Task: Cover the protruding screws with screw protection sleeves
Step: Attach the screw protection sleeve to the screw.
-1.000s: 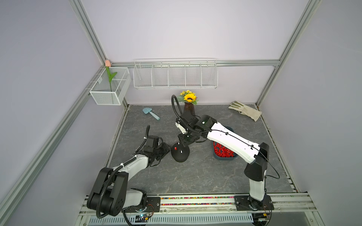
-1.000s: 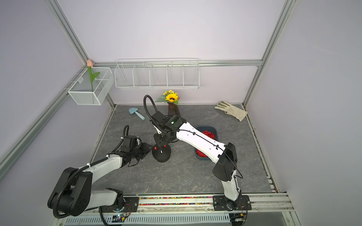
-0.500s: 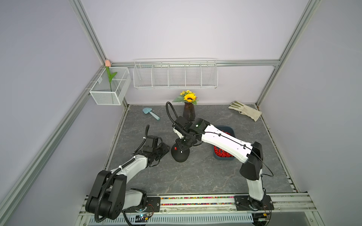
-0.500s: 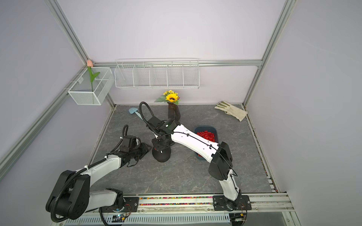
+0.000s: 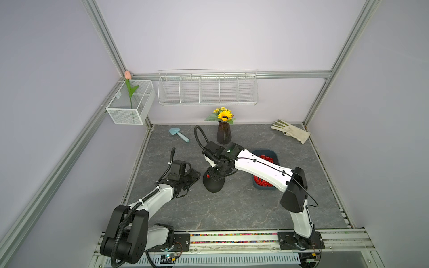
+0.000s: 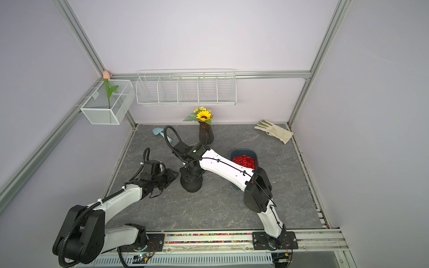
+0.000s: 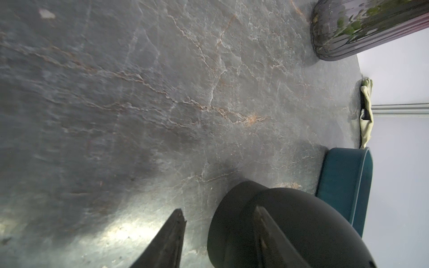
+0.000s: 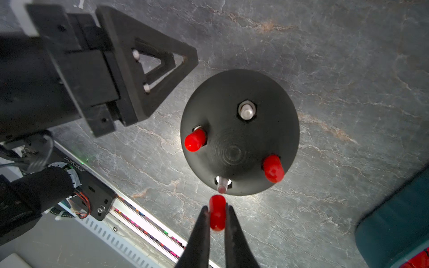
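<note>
Now right gripper (image 8: 217,208) pinches red sleeve (image 8: 217,217) just short of bare stud (image 8: 222,185) on black dome (image 8: 267,130), aligned for push-on (two studs capped, two bare). In a top view, left gripper (image 5: 195,175), jaws apart and empty, sits clear at dome's 9 o'clock; sleeve tray (image 5: 265,188) at 3 o'clock.

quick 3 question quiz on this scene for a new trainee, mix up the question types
1. True or false: the right claw is shut on a red sleeve.
2. How many screws on the black dome are bare? A one, B two, C four.
3. Fill in: the spare sleeves lie in the dark blue ____.
Key: 1 true; 2 B; 3 tray.
</note>
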You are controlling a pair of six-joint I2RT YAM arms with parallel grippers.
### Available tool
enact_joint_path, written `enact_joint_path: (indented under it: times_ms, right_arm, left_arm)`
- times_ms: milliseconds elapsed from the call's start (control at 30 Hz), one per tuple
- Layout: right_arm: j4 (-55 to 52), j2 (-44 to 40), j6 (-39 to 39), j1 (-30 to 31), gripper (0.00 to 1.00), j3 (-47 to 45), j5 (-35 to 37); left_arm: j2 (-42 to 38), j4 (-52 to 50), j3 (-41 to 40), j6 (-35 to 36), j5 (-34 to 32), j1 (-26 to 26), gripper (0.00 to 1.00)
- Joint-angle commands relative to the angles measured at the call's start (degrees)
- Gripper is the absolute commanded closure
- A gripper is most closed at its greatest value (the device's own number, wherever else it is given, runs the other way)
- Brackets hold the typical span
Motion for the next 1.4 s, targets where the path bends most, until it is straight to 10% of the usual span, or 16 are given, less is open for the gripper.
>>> enact_joint_path:
  times_ms: [0, 1367]
  right_arm:
    - [-0.22, 0.66, 0.93, 0.48, 0.85, -0.61, -0.97]
    - [-1.70, 1.98, -0.83, -1.01, 0.85, 2.84, 0.79]
  left_arm:
    - [-1.32, -0.62, 0.49, 0.34, -0.87, 0.53, 0.49]
    - [-2.58, -0.49, -0.05, 0.07, -0.31, 1.66, 0.49]
